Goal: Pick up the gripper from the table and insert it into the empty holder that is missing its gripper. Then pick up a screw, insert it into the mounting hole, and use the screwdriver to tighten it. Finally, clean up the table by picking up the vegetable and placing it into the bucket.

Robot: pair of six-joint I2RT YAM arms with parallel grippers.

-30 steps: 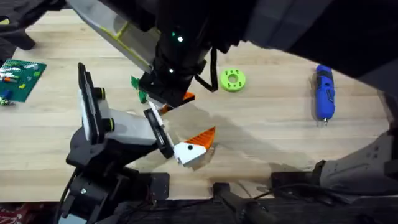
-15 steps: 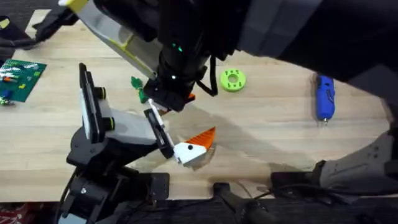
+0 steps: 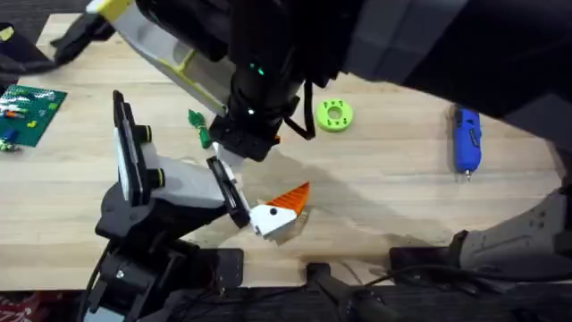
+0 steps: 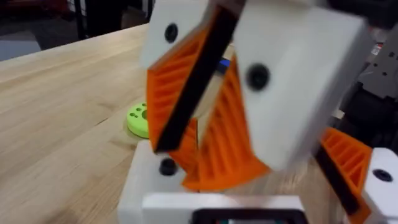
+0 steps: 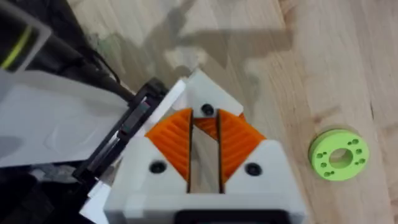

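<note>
Pale wood tabletop (image 3: pixel 402 192), long straight grain, matte. The screwdriver (image 3: pixel 465 136) lies flat out at 3 o'clock, well apart from both arms. It's bright blue plastic and pen-shaped, w/ the thin metal tip aimed at 6 o'clock toward the near edge. Nothing touches it.

The right arm reaches across from the far right, big and dark under the camera, w/ a small green light on it. The right gripper (image 3: pixel 246 143) hangs over the table approx. centre-left. In the right wrist view the right gripper (image 5: pixel 204 155) has blocky white fingers w/ black screw heads. Its orange ribbed pads (image 5: pixel 171 146) are wedge-shaped. They stand a narrow slot apart w/ bare wood showing thru, the loose white-and-orange gripper finger between their tips.

A lime-green disc (image 3: pixel 334 115) sits at 2 o'clock from that gripper, near but not touching. It's round and flat, w/ a centre bore and a ring of small holes (image 5: pixel 339 155). It also shows on the wood in the left wrist view (image 4: pixel 138 120).

A small green piece (image 3: pixel 198 125) lies just beside the right gripper, at its 9 o'clock. Too small to say what it is.

The left gripper (image 3: pixel 284 207), white w/ an orange wedge, sits low at 6 o'clock from the right one. Can't tell how it's set.

A green flat board (image 3: pixel 31 112) w/ tiny parts on it lies at the 9 o'clock edge.
</note>
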